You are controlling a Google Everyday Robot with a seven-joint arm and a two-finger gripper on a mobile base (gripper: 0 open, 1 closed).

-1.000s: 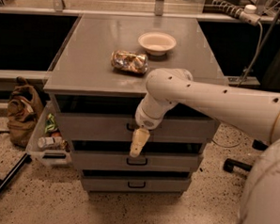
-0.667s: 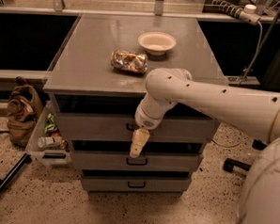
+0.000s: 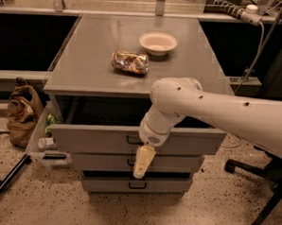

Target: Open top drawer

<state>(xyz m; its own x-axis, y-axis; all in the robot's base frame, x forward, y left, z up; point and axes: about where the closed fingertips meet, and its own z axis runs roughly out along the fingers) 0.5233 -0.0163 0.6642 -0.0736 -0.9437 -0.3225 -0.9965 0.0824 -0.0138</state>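
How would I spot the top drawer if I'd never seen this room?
Find the grey cabinet with a bowl on top. The gripper hangs at its front; the top drawer, just under the tabletop, is wider and sticks out farther than the two drawers below.

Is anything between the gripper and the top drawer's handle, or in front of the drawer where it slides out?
Nothing visible. The gripper hangs just below the handle of the top drawer, in front of the second drawer. Only the robot's own arm is ahead of the drawer front.
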